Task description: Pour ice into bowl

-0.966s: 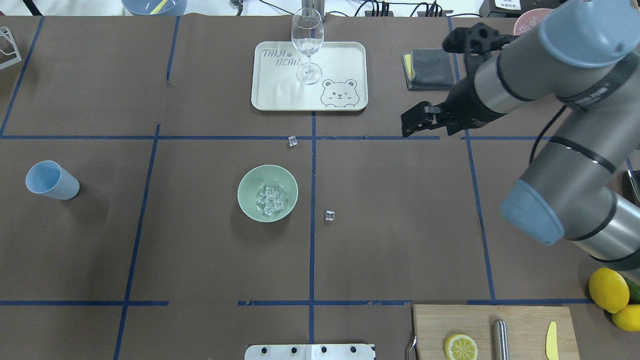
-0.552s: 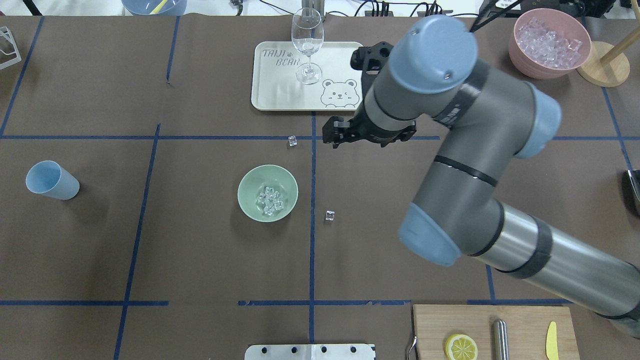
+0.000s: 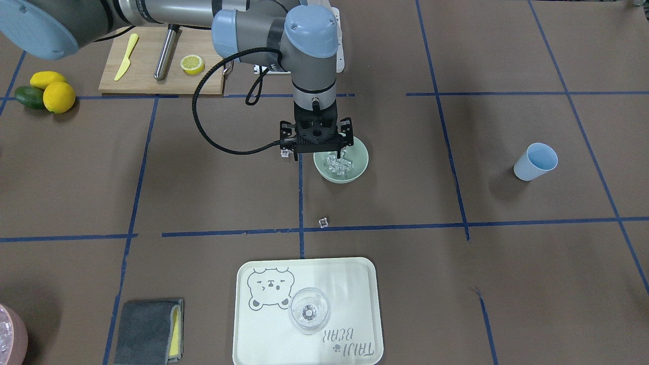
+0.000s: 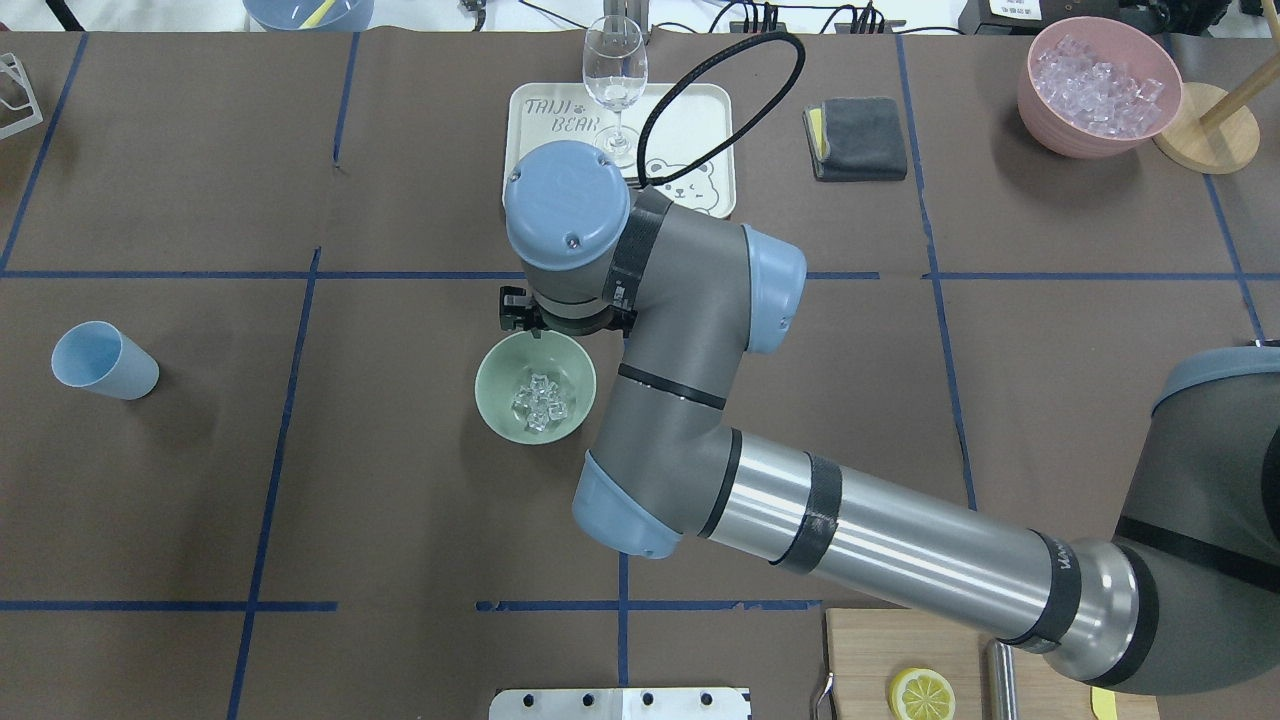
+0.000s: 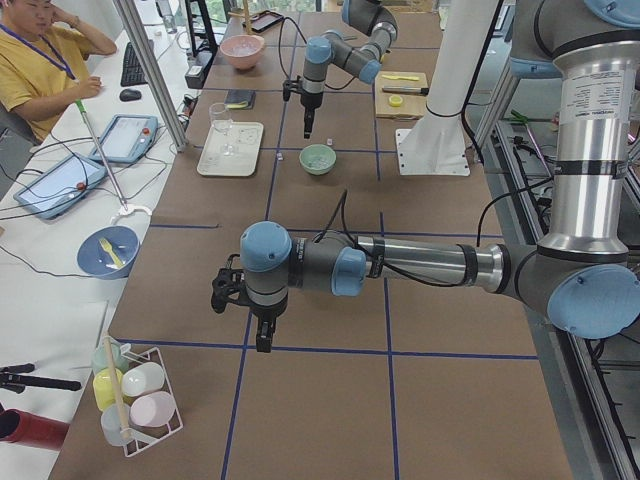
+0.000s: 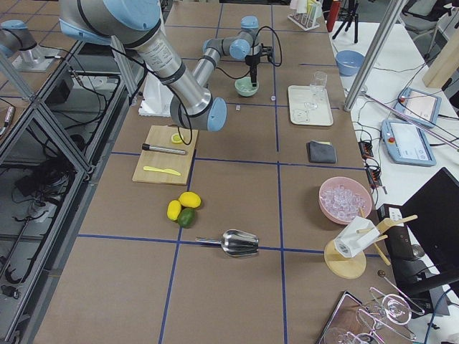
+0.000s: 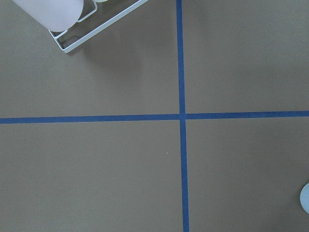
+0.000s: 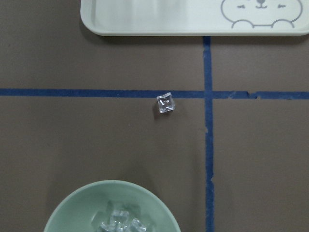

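Observation:
The pale green bowl (image 4: pixel 492 385) sits mid-table and holds several clear ice cubes (image 4: pixel 540 400). It also shows in the front view (image 3: pixel 361 161) and at the bottom of the right wrist view (image 8: pixel 72 209). My right gripper (image 3: pixel 317 156) points straight down, open and empty, over the bowl's rim. One loose ice cube (image 3: pixel 323 221) lies on the table towards the tray, also seen in the right wrist view (image 8: pixel 165 103). Another cube (image 3: pixel 285 152) lies beside the gripper. My left gripper (image 5: pixel 262 340) hangs far off over bare table; it is empty, but I cannot tell whether it is open or closed.
A tray (image 4: pixel 690 110) with a wine glass (image 4: pixel 614 90) stands behind the bowl. A light blue cup (image 4: pixel 100 360) is at far left. A pink bowl of ice (image 4: pixel 1098 85) and a grey cloth (image 4: pixel 858 138) are at back right. A cutting board (image 3: pixel 152 66) with lemon is nearby.
My right arm has swept from the table's right side leftwards, and its gripper now hangs at the bowl's rim. The bowl, cubes and cup have not moved.

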You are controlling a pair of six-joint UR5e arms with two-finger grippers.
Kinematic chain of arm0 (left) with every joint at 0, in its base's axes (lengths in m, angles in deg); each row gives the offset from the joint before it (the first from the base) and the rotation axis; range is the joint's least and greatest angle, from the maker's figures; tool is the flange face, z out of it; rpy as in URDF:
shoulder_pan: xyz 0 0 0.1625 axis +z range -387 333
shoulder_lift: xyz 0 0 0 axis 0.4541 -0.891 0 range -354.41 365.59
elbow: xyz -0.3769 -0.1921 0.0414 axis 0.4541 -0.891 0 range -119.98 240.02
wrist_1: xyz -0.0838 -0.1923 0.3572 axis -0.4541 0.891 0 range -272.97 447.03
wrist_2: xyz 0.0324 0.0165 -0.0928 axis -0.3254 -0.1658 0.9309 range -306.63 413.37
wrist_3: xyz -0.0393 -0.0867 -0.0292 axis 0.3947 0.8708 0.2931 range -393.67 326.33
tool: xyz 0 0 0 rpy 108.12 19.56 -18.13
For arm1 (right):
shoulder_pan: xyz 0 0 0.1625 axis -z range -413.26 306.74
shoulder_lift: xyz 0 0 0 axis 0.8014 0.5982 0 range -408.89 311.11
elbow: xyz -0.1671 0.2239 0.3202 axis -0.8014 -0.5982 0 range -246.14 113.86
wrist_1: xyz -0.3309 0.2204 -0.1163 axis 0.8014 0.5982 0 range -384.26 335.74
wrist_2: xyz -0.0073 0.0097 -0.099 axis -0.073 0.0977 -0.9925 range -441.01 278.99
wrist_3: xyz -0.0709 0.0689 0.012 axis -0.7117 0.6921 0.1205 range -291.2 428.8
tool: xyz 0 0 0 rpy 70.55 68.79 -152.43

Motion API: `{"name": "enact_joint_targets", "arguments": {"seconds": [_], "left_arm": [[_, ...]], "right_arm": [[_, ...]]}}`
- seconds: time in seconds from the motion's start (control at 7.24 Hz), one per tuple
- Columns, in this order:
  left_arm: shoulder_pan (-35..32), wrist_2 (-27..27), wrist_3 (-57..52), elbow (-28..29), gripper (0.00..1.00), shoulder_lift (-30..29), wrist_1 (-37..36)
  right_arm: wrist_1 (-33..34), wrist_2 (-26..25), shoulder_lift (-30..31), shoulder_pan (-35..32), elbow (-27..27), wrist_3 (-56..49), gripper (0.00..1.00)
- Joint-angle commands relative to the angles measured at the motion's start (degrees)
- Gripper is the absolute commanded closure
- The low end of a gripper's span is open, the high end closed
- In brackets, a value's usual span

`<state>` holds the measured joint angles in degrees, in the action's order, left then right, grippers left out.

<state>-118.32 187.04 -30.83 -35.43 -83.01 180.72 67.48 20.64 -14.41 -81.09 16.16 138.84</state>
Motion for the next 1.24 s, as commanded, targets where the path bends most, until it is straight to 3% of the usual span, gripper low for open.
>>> {"name": "enact_joint_targets", "arguments": {"seconds": [0.0, 0.28, 0.41, 0.55, 0.69, 0.83, 0.97, 1.1], "left_arm": [[0.0, 0.01, -0.03, 0.0, 0.0, 0.0, 0.0], [0.0, 0.01, -0.03, 0.0, 0.0, 0.0, 0.09], [0.0, 0.01, -0.03, 0.0, 0.0, 0.0, 0.09], [0.0, 0.19, -0.03, 0.0, 0.0, 0.0, 0.09], [0.0, 1.32, -0.03, 0.18, 0.0, 0.09, 0.44], [0.0, 1.77, -0.03, 0.18, 0.0, 0.09, 0.7], [0.0, 1.77, -0.03, 0.18, 0.0, 0.09, 0.7], [0.0, 1.77, -0.03, 0.26, 0.0, 0.18, 0.7]], "right_arm": [[-2.0, -0.57, 0.93, 1.99, -2.41, 0.45, 0.06], [-2.09, -0.49, 2.6, 2.34, -2.23, 0.54, 0.12], [-2.18, -0.4, 2.52, 2.43, -2.23, 0.54, 0.36], [-2.26, -0.31, 2.52, 2.43, -2.23, 0.63, 0.56], [-2.35, -0.31, 2.52, 2.78, -2.14, 0.72, 0.68], [-2.35, -0.31, 2.61, 3.13, -2.14, 0.72, 0.91], [-2.27, -0.31, 2.61, 3.13, -1.79, 0.63, 1.0], [-2.26, -0.4, 2.61, 3.13, -1.53, 0.54, 1.0]]}}
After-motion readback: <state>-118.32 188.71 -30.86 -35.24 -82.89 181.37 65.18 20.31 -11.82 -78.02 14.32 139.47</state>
